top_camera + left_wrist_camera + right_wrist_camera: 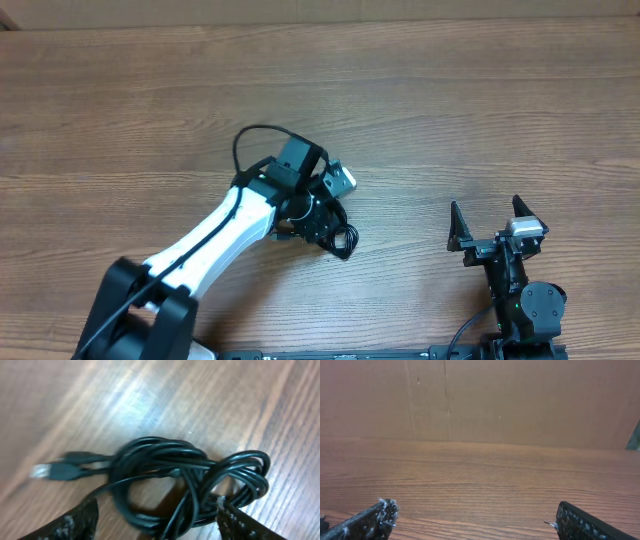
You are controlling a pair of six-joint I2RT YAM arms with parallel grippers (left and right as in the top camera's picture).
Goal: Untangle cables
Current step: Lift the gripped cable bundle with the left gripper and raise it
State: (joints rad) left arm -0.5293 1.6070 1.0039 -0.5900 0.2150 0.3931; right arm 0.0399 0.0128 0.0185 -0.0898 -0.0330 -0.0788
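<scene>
The cables [160, 457] lie bunched right under the left gripper [157, 506], its jaws spread, clasping nothing; the right gripper [475, 510], well apart from it, gapes empty. Light, limp cord: I'd pinch beside the plug [56, 470].

The thin, glossy black cables [165, 480] have one dark plug end [50, 470] with a pale silver tip. The wooden counter [450, 110] is warm brown, streaked with lighter and darker grain lines. The left arm [225, 232] is white with black joints. The left gripper [157, 527] and right gripper [485, 215] are black, with pale flecks on their fingers [375, 520]. A flat back panel [520, 400] is plain brown.
</scene>
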